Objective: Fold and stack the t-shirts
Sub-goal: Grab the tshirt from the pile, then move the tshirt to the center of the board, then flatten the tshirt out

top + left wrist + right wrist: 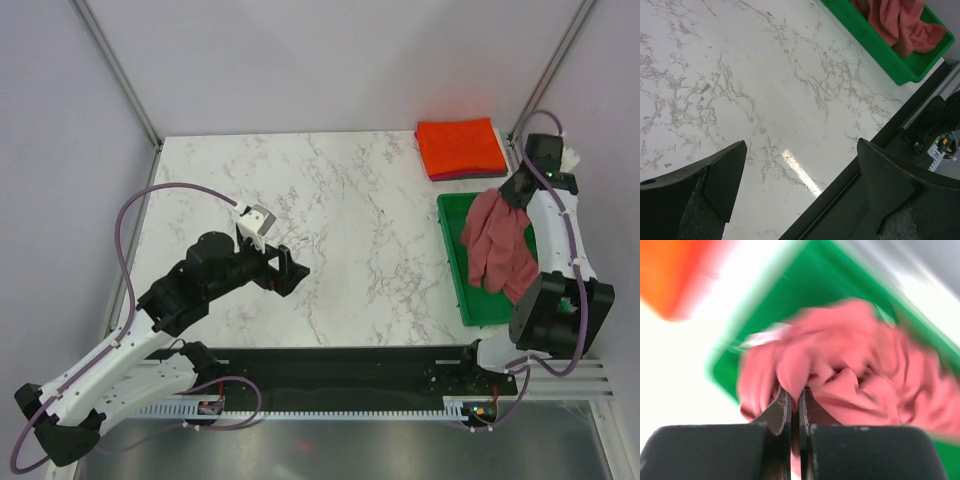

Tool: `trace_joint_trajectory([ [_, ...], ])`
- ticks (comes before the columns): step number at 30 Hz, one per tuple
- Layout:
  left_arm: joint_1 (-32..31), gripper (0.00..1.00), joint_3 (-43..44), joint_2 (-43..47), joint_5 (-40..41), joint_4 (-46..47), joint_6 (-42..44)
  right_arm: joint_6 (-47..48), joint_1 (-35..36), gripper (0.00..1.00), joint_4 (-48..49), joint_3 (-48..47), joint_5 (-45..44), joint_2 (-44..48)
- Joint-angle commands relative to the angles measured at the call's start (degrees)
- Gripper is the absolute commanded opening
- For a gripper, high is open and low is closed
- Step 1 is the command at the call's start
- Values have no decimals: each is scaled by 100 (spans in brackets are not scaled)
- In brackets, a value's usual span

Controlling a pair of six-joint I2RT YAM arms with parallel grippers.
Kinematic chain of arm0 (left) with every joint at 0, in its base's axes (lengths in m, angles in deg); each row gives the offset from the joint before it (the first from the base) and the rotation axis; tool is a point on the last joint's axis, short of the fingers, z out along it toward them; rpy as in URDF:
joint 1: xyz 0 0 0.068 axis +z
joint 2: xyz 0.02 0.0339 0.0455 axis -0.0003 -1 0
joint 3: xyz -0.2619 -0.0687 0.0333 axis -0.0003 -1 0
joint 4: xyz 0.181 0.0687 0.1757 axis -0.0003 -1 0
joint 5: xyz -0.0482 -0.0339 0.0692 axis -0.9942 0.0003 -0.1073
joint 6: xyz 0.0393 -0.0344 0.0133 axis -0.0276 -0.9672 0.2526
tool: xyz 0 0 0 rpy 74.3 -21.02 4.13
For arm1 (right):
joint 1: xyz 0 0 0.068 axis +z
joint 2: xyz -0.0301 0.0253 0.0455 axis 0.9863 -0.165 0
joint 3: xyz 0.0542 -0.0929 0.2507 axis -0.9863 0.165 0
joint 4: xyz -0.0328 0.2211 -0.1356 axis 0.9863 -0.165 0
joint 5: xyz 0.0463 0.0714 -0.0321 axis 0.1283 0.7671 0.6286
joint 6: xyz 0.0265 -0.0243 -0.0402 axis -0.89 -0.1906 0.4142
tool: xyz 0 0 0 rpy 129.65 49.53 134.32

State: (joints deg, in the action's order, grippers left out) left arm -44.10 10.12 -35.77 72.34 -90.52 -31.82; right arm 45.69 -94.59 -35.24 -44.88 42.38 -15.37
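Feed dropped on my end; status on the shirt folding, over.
Right gripper shut on crumpled rose-red cotton t-shirt over green plastic tray. Left gripper open, empty, above white marble table. Folded orange-red t-shirt at far right corner. Nothing blocking.

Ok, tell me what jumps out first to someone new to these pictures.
The dusty rose t-shirt stands out first: bunched over the green tray at the table's right edge, a fold pinched in the shut right hand. Next, the folded orange-red t-shirt lies at the far right corner. The left hand hangs open over the marble table, left of centre.
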Motion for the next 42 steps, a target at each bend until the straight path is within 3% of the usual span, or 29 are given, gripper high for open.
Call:
trace_joint_trajectory([
  [1, -18, 100, -4, 145, 4, 120, 245, 519, 142, 0, 254, -1754, 934, 826],
  [5, -18, 100, 101, 180, 170, 68, 26, 292, 572, 0, 1538, -2177, 3491, 1178],
  [7, -18, 100, 338, 172, 136, -20, -141, -42, 1202, 0, 1776, -2493, 4064, 1179],
  [10, -18, 100, 619, 233, 171, -292, -387, -315, 2134, 0, 2268, -3082, 4128, 1074],
  [12, -9, 100, 759, 382, 485, -581, -597, -595, 2392, 0, 2584, -3023, 4365, 1030],
  [14, -18, 100, 865, 461, 654, -802, -695, -799, 2682, 1, 2769, -2560, 4357, 977],
  [16, -18, 100, 918, 619, 803, -1118, -800, -555, 3050, 10, 2840, -2014, 4165, 977],
  [18, -18, 100, 857, 803, 953, -1303, -1019, -422, 3315, 14, 3059, -926, 3944, 968],
  [20, -18, 100, 813, 875, 1006, -1567, -1169, -212, 3710, 27, 3367, 117, 3786, 819],
  [23, -18, 100, 778, 910, 989, -1901, -1459, 17, 4229, 33, 3333, 1026, 3338, 476],
  [25, -18, 100, 673, 901, 944, -1981, -1731, 80, 4396, 45, 3080, 1283, 3215, 397],
  [31, -9, 100, 374, 59, 1339, -1954, -2005, 220, 4423, 59, 2228, 1732, 2241, 1037],
  [35, 113, 100, 408, -802, 1858, -1832, -2031, 194, 4537, 60, 1594, 1925, 1819, 1170],
  [37, 332, 100, 435, -1154, 1605, -1516, -2031, -50, 4791, 60, 1575, 2153, 1685, 1484],
  [42, 1404, 98, 76, -1647, -466, -453, -2416, -1069, 5722, 60, 1926, 3278, 1580, 2223],
])
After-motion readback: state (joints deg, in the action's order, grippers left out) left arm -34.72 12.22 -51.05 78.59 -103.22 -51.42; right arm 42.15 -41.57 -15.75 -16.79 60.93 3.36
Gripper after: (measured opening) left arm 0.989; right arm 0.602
